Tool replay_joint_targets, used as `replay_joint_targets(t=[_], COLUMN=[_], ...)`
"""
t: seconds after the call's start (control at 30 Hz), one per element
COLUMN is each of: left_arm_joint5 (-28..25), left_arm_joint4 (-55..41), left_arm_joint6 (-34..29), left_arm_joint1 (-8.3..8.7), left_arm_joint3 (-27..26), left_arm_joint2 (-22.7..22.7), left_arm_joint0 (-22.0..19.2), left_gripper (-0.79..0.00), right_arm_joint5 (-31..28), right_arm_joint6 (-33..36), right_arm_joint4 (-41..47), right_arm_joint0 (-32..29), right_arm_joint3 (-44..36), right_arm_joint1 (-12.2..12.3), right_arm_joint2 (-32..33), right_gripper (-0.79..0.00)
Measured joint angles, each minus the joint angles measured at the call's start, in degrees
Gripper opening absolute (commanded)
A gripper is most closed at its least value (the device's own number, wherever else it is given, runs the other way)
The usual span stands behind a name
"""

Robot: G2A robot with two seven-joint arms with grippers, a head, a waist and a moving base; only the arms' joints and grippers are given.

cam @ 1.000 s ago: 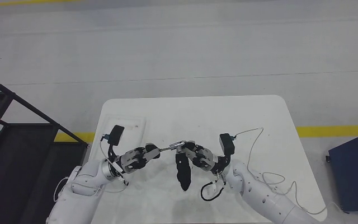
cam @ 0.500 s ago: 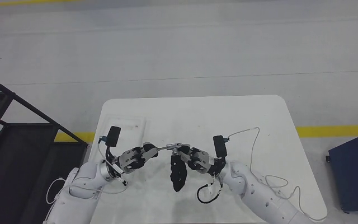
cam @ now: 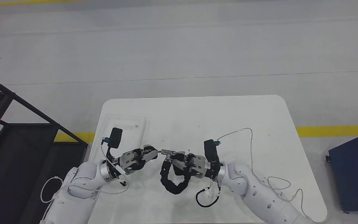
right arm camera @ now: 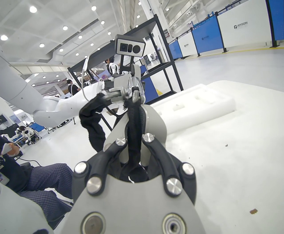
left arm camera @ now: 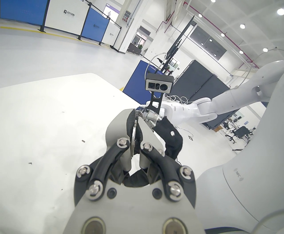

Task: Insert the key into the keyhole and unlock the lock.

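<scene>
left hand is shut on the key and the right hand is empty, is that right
Not quite. The right hand is not empty: it is shut on the black cable lock, as the right wrist view shows. The left hand is indeed shut on the key.

We see a glossy pale-grey floor (cam: 179,45), a yellow painted stripe (cam: 327,131), and a black metal rack (cam: 22,150) at left.

A factory-style hall: high ceiling lights (right arm camera: 33,9), blue partition panels (left arm camera: 93,27), yellow floor line (cam: 327,131).
</scene>
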Motion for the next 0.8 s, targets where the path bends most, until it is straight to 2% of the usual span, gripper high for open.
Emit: replay_joint_targets(t=[0.4, 0.6, 0.8], left_arm_joint5=[0.0, 0.0, 0.0], left_arm_joint4=[-1.7, -3.5, -5.8], left_arm_joint6=[-5.7, -4.7, -1.5], left_arm_joint1=[2.61, 3.4, 3.96], left_arm_joint3=[1.7, 1.5, 1.4], left_arm_joint2=[2.1, 2.8, 1.9], left_arm_joint0=[-0.3, -0.6, 0.0], left_gripper=[-0.785, -0.785, -0.785], right_arm_joint5=[-2.8, -3.9, -6.5], right_arm_joint6=[4.2, 4.3, 0.2], right_arm_joint4=[-1.8, -1.8, -0.2], right_arm_joint0=[-0.8, -1.2, -2.0], right_arm_joint3=[-1.8, -1.9, -0.8], right_arm_joint1=[0.2, 0.0, -0.2], right_arm_joint2=[1.8, 2.1, 3.5], right_gripper=[-0.785, -0.785, -0.785])
